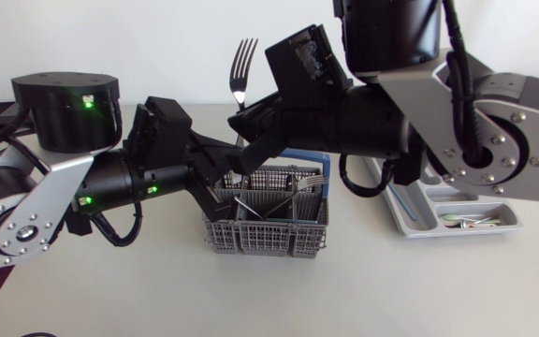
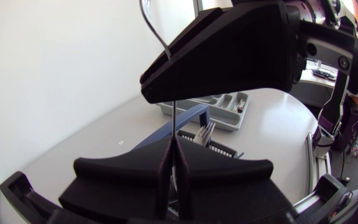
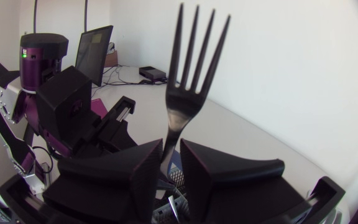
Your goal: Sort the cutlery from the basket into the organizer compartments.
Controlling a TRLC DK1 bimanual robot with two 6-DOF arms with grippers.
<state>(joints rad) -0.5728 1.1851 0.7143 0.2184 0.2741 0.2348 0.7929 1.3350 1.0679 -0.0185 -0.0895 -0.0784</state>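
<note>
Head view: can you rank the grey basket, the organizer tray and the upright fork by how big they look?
1-2. basket and organizer: about alike. The right arm hides part of the organizer, so I won't rank them.
3. fork: clearly smallest, with its lower handle hidden.

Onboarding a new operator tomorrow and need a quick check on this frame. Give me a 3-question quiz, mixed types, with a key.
1. Short answer: what is the left gripper shut on?
2. True or false: the organizer stands on the right arm's side of the basket.
3. The fork is: A) lying in the organizer; B) upright above the basket, tines up; C) lying in the basket.

Key: 1 the fork's handle; 2 true; 3 B.
</note>
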